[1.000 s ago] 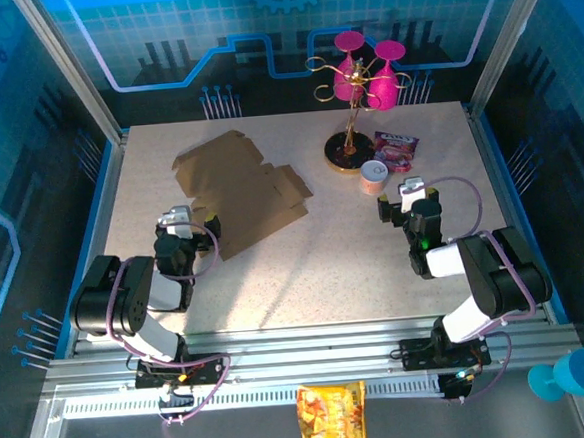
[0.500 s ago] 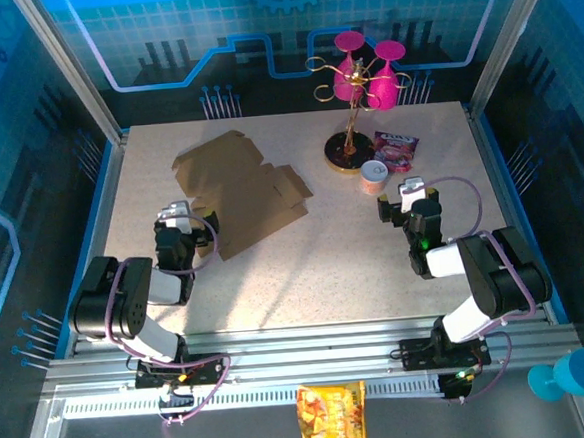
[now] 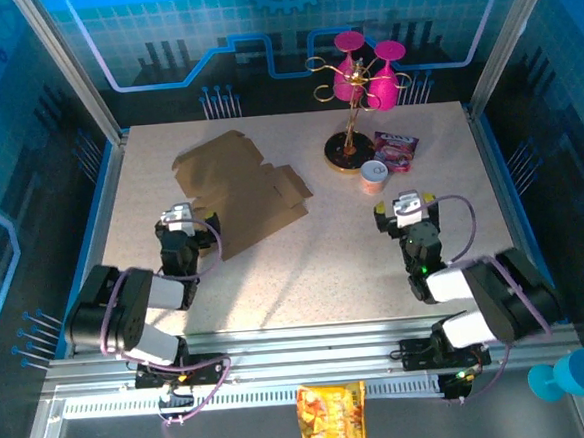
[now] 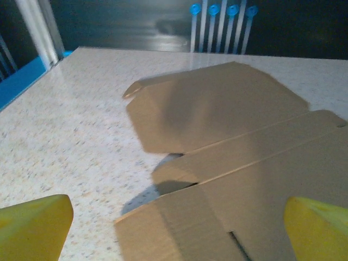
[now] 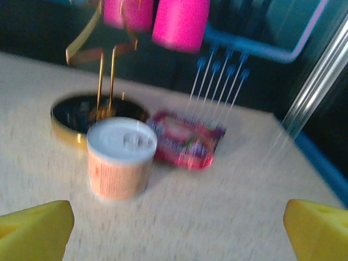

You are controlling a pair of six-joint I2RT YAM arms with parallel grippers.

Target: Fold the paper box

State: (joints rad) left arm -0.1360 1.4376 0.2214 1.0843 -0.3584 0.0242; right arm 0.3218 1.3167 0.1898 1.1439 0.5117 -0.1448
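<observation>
Overhead, the flat paper box (image 3: 240, 188) lies at ten o'clock. The right wrist faces a lidded cup (image 5: 120, 157), contents hidden. Left gripper (image 4: 175, 231) and right gripper (image 5: 176, 231) gape, empty.

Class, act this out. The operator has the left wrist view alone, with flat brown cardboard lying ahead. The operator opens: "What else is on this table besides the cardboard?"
Observer: A gold wire stand carrying two pink plastic cups sits at the far right of the speckled table.
Operator: Anything close to that stand?
Observer: A small orange tub with a white lid stands upright just in front of the stand's base.
Operator: Does either of them touch my cardboard?
Observer: No. Bare tabletop separates the flat plain brown cardboard box, on the left half, from the tub.
</observation>
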